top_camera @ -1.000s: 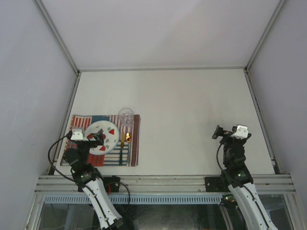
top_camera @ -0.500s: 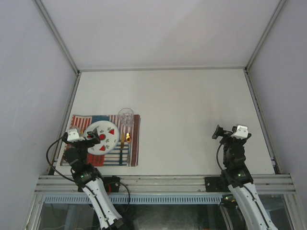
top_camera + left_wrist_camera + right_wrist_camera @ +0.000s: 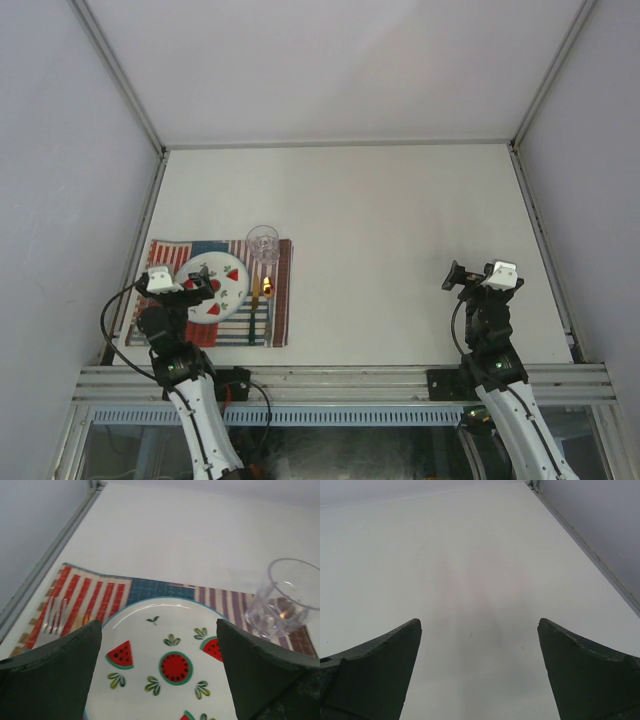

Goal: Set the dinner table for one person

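Only our left hand point(image 3: 157, 625) has shifted slightly; it hangs wide and empty over the plate point(image 3: 150, 630), glass point(image 3: 287, 597) ahead-right, fork point(image 3: 52, 622) left, so the setting is apparently finished. Right hand point(image 3: 479, 625), wide too, hovers above the worktop point(image 3: 470, 555).

No text, label, brand, number or sign could be read on the plate point(image 3: 145, 635), placemat point(image 3: 100, 592), glass point(image 3: 287, 597) or table point(image 3: 200, 530).

Worktop point(image 3: 200, 530) is smooth matt off-white, placemat point(image 3: 150, 587) looks like woven cloth, plate point(image 3: 165, 604) is glossy and glazed, glass point(image 3: 285, 600) is clear and shiny, fork point(image 3: 55, 617) is bright metal.
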`<state>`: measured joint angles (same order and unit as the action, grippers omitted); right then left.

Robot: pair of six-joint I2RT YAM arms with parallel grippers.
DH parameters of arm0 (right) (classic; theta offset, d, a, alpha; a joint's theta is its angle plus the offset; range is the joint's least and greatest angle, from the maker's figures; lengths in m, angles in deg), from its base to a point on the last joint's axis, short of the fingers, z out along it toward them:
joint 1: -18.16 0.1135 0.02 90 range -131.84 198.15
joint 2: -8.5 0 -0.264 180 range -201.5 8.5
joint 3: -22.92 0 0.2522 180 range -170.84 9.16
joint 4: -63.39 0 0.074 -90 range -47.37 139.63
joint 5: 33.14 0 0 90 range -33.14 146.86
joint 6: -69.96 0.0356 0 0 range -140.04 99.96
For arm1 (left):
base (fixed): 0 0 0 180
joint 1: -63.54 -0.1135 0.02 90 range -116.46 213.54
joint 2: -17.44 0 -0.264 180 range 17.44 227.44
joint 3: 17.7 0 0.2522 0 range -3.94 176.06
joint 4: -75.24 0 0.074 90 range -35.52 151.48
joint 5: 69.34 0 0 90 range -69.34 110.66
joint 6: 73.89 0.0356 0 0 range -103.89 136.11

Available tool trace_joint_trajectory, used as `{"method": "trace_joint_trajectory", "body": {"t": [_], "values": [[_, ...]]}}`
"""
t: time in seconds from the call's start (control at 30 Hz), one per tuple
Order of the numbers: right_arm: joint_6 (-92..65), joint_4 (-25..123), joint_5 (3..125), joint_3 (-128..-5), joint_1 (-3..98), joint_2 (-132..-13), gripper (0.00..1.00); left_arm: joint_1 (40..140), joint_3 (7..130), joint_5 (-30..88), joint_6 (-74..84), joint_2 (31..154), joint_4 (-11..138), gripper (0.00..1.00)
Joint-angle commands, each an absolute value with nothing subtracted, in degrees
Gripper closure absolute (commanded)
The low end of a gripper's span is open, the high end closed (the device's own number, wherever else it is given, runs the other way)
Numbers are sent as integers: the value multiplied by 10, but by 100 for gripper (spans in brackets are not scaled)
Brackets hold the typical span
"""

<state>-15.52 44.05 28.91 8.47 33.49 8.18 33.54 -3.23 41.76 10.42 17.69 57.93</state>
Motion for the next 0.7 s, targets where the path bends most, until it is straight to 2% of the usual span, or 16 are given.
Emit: {"method": "trace_joint_trajectory", "body": {"t": [0.0, 0.13, 0.67], "values": [[-146, 402, 295, 113, 331, 127, 0, 421, -95, 402, 150, 50, 565, 0], [-147, 403, 296, 113, 330, 127, 0, 440, -92, 357, 148, 61, 568, 0], [-146, 402, 295, 113, 330, 127, 0, 441, -92, 377, 154, 59, 568, 0]]}}
